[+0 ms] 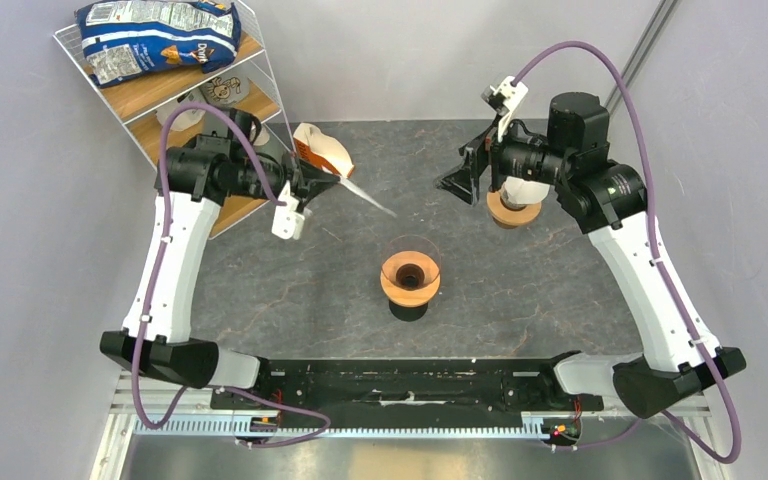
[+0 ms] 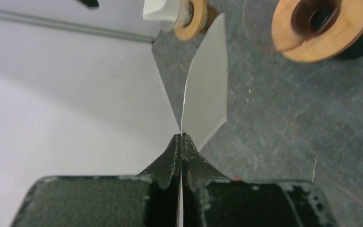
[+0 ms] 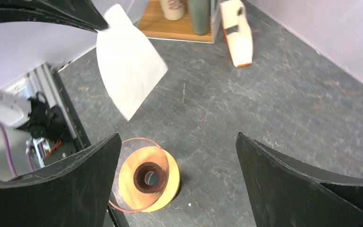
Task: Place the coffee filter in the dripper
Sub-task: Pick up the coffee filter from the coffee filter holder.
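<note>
My left gripper (image 1: 332, 178) is shut on the coffee filter (image 1: 370, 198), a flat cream-white paper cone held edge-on above the table, left of and behind the dripper. In the left wrist view the shut gripper (image 2: 181, 138) pinches the filter (image 2: 208, 90) at its lower edge. The dripper (image 1: 410, 275), clear glass with a wooden collar, stands on a dark base at the table's middle; it also shows in the left wrist view (image 2: 321, 26). My right gripper (image 1: 458, 182) is open and empty, right of and behind the dripper. The right wrist view shows the open gripper (image 3: 177, 138), the filter (image 3: 130, 71) and the dripper (image 3: 146, 177).
An orange-and-white filter packet (image 1: 320, 150) lies at the back left by a wire shelf (image 1: 190, 95) holding a chip bag and cups. A second wooden ring with a white piece (image 1: 513, 207) sits under the right arm. Walls close in on both sides.
</note>
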Robot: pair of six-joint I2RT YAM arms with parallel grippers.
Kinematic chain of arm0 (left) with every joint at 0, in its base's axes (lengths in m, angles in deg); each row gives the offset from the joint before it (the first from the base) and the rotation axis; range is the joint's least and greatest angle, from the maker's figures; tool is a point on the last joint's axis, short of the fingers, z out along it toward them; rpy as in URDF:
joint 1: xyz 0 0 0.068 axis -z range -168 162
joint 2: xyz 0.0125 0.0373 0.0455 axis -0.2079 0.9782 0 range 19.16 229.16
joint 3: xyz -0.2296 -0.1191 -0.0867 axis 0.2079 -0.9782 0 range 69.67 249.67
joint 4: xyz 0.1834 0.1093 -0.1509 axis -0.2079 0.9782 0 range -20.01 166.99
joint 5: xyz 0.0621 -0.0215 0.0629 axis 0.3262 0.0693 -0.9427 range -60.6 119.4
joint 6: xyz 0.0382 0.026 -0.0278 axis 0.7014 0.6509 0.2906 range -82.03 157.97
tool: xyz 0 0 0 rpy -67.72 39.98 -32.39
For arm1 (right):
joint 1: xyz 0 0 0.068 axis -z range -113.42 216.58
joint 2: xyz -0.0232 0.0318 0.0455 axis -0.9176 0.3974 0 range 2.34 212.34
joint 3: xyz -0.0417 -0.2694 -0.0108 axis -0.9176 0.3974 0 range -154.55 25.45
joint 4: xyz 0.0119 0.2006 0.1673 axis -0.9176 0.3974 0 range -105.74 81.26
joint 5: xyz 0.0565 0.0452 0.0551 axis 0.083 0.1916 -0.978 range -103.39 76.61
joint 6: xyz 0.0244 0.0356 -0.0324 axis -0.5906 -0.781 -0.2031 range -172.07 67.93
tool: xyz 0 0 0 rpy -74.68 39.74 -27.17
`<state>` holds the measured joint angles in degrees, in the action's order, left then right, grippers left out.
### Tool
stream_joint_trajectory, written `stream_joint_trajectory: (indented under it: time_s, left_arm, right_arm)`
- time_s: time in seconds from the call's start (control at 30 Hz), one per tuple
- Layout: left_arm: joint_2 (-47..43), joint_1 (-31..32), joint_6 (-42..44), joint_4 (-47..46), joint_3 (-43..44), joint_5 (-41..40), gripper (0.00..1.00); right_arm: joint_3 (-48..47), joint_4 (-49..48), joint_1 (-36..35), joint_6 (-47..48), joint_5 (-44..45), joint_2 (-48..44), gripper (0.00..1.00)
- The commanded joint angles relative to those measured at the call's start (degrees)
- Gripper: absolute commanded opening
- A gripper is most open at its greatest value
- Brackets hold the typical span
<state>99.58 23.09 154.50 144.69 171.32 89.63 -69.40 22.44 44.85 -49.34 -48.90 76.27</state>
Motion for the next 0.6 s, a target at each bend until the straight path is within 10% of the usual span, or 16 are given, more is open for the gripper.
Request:
stream_joint_trajectory:
  time_s: [0.0, 0.57]
  left_arm:
    - [-4.8, 4.5, 37.1, 2.7, -5.3, 6.4, 0.02]
    - [-15.6, 17.4, 37.0, -11.1, -14.5, 15.5, 0.02]
  right_arm:
    - [-2.3, 2.8, 0.1, 8.5, -13.2, 0.7, 0.99]
    - [0.4, -6.3, -5.1, -12.7, -33.6, 4.8, 0.99]
